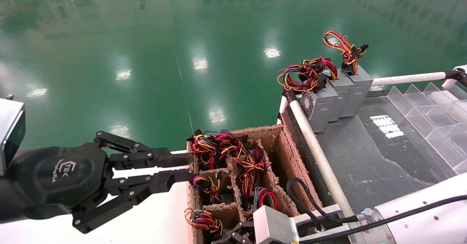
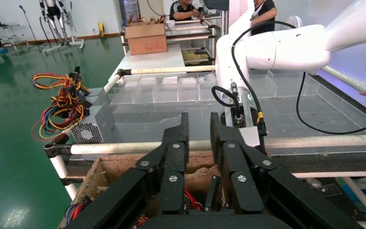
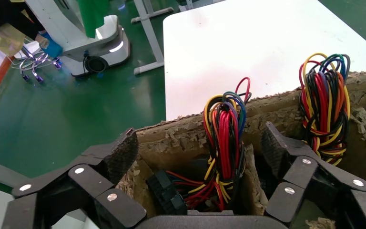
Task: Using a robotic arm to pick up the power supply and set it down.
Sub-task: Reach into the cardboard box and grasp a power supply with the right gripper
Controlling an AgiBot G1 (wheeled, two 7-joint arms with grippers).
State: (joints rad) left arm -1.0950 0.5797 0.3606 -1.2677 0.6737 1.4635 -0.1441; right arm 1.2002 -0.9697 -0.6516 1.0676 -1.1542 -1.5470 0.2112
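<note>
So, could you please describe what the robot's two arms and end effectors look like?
Both end effectors, left and right, are black two-finger linkages with silver screws. The left has a hexagonal palm with a white logo. The right arm is white, with a silver wrist block and black cable.

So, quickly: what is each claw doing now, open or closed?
Left claw: nearly closed, holding nothing.
Right claw: open, around a wire bundle, holding nothing.
</note>
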